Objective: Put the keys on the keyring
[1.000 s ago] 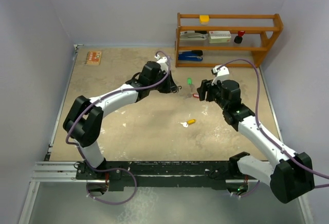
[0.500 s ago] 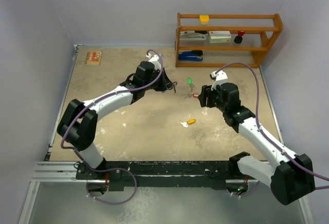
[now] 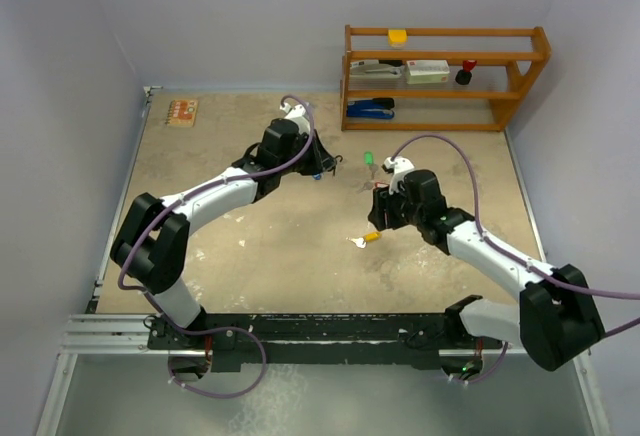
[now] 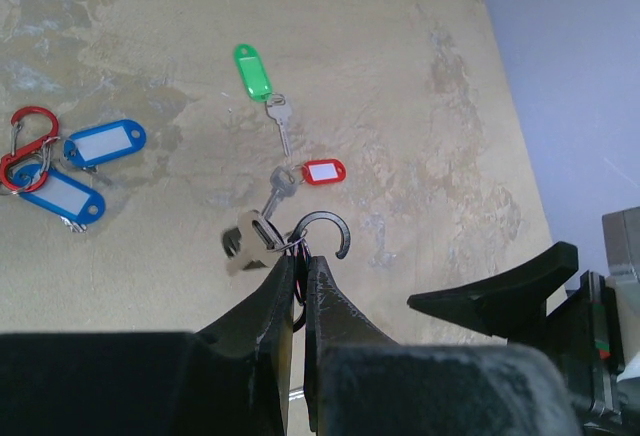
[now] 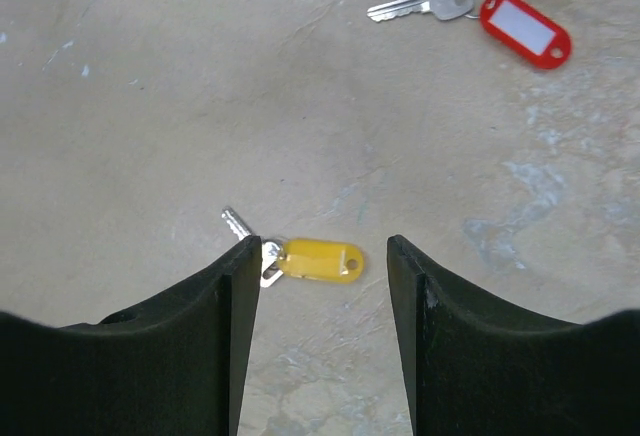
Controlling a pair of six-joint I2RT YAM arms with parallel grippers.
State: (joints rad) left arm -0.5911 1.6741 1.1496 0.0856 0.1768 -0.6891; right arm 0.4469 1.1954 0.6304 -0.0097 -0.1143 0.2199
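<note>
**Right end effector straddles the yellow-tagged key; left holds the keyring**

The yellow-tagged key point(image 5: 322, 261) lies flat on the desk point(image 3: 250, 246), near the middle and well forward of the wooden shelf point(image 3: 445, 76). The right end effector point(image 5: 320, 248) hovers directly over it with its jaws apart and nothing held. In the right wrist view the tag sits in the gap between the two fingers. The key's head is just beside the left-hand finger and partly hidden by it.

The key's long axis runs across that gap from finger to finger, tilted a little. The silver blade points up and to the left of that view, and the yellow tag trails to the right. Closing from here would likely squeeze the key along its length, not across its width. How high the fingers stand above the desk cannot be told.

The right arm is plainly the nearer one. The left end effector point(image 4: 300, 266) is well apart, further back on the desk, pinched shut on the keyring point(image 4: 290, 246). A black hook point(image 4: 330, 224) and one silver key point(image 4: 245, 241) hang from the ring.

The red-tagged key point(image 4: 322, 171) lies on the desk below it, with the green-tagged key point(image 4: 253, 71) beyond. Two blue-tagged keys point(image 4: 105, 143) lie off to the side by a red clip point(image 4: 25, 141).
</note>
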